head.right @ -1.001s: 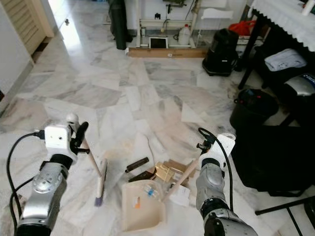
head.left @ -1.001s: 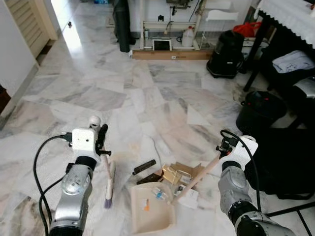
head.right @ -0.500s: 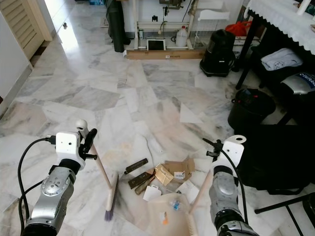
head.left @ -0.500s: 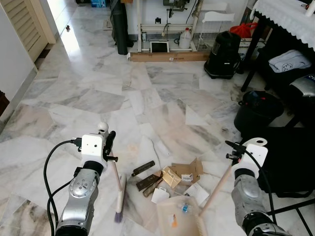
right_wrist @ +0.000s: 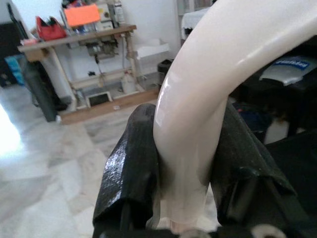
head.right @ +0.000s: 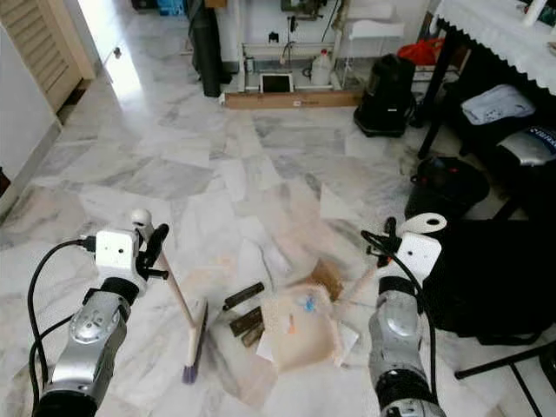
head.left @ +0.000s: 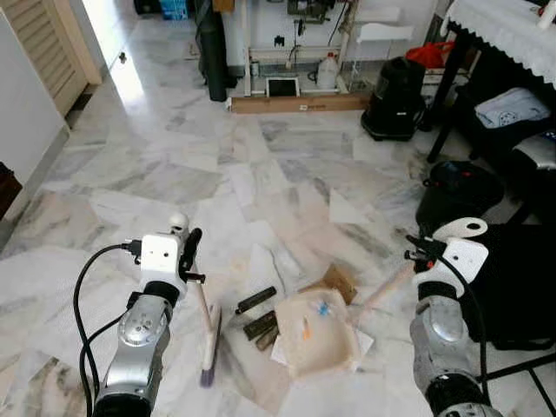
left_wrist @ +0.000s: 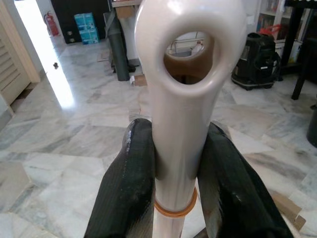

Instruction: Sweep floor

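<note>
Marble floor (head.left: 174, 165) mid-sweep: left gripper (left_wrist: 176, 163) clamps the brush (head.left: 208, 334) handle, right gripper (right_wrist: 183, 163) clamps the dustpan (head.left: 317, 334) handle, pan over the litter; next, likely reseat pan, brush remaining debris (head.left: 256, 300) in.

The cream broom (head.left: 207, 323) slants down from the left gripper (left_wrist: 171, 163) clamped on its handle; the cream dustpan (head.left: 318, 331) lies on scraps, handle pinched by the right gripper (right_wrist: 185, 173).
</note>
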Tool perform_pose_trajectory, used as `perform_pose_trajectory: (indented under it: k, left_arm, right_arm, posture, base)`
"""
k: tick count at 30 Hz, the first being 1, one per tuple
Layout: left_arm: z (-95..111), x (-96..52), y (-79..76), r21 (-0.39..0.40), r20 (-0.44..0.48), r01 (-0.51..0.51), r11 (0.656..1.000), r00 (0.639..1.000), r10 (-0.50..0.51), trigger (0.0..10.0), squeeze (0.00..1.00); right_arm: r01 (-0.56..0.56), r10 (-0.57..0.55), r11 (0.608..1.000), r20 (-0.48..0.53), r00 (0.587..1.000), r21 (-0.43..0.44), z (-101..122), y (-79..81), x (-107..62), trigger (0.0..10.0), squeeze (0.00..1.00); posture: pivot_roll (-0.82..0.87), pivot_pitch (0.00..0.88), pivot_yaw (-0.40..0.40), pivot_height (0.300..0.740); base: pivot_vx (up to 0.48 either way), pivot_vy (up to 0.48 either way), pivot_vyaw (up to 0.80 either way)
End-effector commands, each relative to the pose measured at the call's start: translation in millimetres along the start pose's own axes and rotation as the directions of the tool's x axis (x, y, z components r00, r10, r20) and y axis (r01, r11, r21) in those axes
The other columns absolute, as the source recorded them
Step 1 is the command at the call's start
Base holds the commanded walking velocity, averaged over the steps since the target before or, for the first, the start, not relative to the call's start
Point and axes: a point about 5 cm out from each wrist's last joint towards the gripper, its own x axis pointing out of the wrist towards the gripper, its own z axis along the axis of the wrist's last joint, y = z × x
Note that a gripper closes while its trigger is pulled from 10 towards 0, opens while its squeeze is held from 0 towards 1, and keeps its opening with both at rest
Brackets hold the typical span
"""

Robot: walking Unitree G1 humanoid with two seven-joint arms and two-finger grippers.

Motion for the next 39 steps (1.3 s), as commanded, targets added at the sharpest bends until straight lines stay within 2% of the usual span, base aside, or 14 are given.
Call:
perform_pose_trajectory:
  k: [1, 7, 11, 17, 28, 39]
  left_arm:
    - [9.1, 2.4, 0.4, 0.009, 0.051, 0.006, 1.0, 0.999, -0.007, 10.0, 0.0]
    - [9.8, 1.1, -0.2, 0.009, 0.055, 0.001, 1.0, 0.998, -0.002, 10.0, 0.0]
    - [12.3, 0.7, 0.8, 0.012, 0.07, -0.017, 1.0, 0.997, 0.017, 10.0, 0.0]
    - [14.3, -0.4, 8.7, -0.002, 0.088, -0.093, 0.996, 0.992, 0.093, 10.0, 0.0]
    - [11.4, -7.7, 15.8, -0.008, 0.09, -0.149, 0.989, 0.985, 0.149, 10.0, 0.0]
    - [7.8, -7.3, 19.4, -0.021, 0.087, -0.164, 0.986, 0.982, 0.165, 10.0, 0.0]
  right_arm:
    - [-0.006, 0.004, 0.999, 0.037, 0.999, 0.049, 10.6, 6.7, 3.7, 10.0, 0.0]
    - [-0.003, 0.002, 0.996, 0.008, 1.0, 0.094, 7.9, 8.8, -1.6, 10.0, 0.0]
    - [-0.005, 0.004, 0.996, 0.01, 1.0, 0.093, 9.6, 7.7, -3.4, 10.0, 0.0]
    - [-0.026, 0.026, 0.998, 0.011, 1.0, 0.059, 10.8, 6.5, -10.0, 10.0, 0.0]
    - [0.003, -0.003, 1.0, -0.003, 1.0, 0.023, 10.0, -6.8, -17.8, 10.0, 0.0]
    - [-0.076, 0.075, 0.997, -0.031, 0.997, -0.011, 4.7, 1.9, -24.1, 10.0, 0.0]
  posture:
    - [0.03, 0.0, 0.015, 0.74]
    - [0.04, 0.0, 0.016, 0.74]
    - [0.04, 0.0, 0.009, 0.74]
    - [0.04, 0.0, -0.011, 0.74]
    - [0.04, 0.0, -0.011, 0.74]
    - [0.02, 0.0, 0.009, 0.74]
  base:
    - [0.0, 0.0, 0.0]
    - [0.0, 0.0, 0.0]
    - [0.0, 0.0, 0.0]
    - [0.0, 0.0, 0.0]
    - [0.0, 0.0, 0.0]
    - [0.0, 0.0, 0.0]
